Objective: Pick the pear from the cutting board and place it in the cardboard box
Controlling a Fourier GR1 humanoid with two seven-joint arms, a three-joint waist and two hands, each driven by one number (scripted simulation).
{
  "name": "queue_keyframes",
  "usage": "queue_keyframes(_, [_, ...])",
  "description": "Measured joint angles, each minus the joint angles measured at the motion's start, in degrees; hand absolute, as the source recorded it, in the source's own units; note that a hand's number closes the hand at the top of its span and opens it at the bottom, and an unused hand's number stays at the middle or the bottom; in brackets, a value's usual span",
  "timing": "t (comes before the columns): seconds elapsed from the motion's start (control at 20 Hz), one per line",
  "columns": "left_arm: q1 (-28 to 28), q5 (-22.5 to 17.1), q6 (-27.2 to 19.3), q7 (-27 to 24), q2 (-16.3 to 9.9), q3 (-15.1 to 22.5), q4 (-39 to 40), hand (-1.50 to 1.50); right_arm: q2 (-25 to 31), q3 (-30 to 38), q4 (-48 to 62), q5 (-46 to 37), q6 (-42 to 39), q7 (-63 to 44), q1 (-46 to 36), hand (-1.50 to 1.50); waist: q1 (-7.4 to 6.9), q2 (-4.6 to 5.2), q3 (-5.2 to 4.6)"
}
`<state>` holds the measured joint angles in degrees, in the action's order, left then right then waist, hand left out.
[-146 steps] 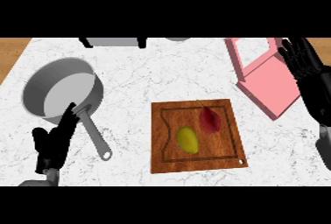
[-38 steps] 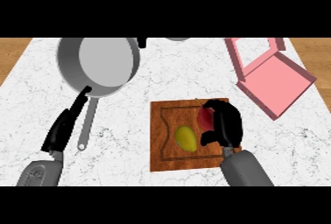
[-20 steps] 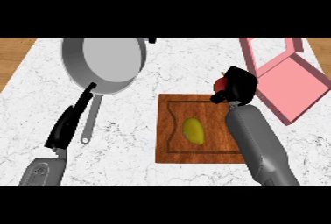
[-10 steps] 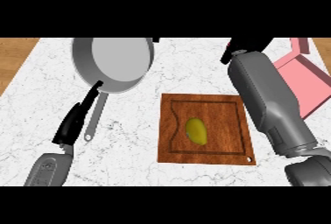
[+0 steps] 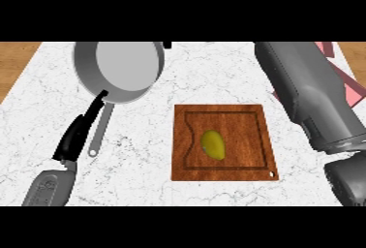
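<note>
I am reaching my right forearm [image 5: 307, 92] toward the box [image 5: 358, 89], its fingers out of sight so I cannot tell, left hand [image 5: 75, 140] resting straight-fingered on the bench [image 5: 143, 145], while a yellow-green fruit [image 5: 214, 145], possibly a mango, is lying unboxed on the cutting board [image 5: 247, 162].

Right forearm [image 5: 307, 97] runs up the right side and out past the top edge, so the right hand can't be seen at all. It covers most of the pink box [image 5: 342, 72] at the counter's far right corner; only slivers show. The frying pan [image 5: 120, 69] loses its far rim to the top edge. A small black object [image 5: 168, 44] beside it: too cut off to name.
</note>
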<state>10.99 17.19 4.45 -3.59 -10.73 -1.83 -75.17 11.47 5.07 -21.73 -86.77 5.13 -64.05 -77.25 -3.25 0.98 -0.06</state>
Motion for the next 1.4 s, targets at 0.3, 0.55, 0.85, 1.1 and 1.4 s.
queue_keyframes(0.3, [-1.22,0.16,-0.57,0.49,0.33,-0.09,-0.80,0.00,4.26,1.90,0.05,-1.74,0.22,-1.15,-1.38,1.50,1.18,-0.40,0.04])
queue_keyframes(0.55, [-2.09,-0.11,-0.63,0.09,-0.23,-0.93,-1.07,0.00,6.81,3.69,-0.88,-2.02,-0.06,-1.10,0.46,1.50,2.20,-0.76,0.05])
queue_keyframes(0.85, [-1.63,-1.08,0.36,0.50,-1.29,-2.29,-0.64,0.00,10.47,6.78,-1.29,-0.70,-0.35,0.44,5.06,1.50,2.78,-0.84,0.08])
queue_keyframes(1.1, [-2.35,-0.61,-0.27,-0.51,-0.68,-1.86,-0.80,0.00,12.50,13.94,-1.41,5.64,0.29,2.27,9.52,-1.50,2.98,-0.85,0.17])
queue_keyframes(1.4, [-1.88,-0.53,-0.25,0.33,-0.28,-1.69,-1.15,0.00,12.34,19.68,-2.28,12.83,5.40,9.60,15.55,-1.50,2.67,-0.73,0.19])
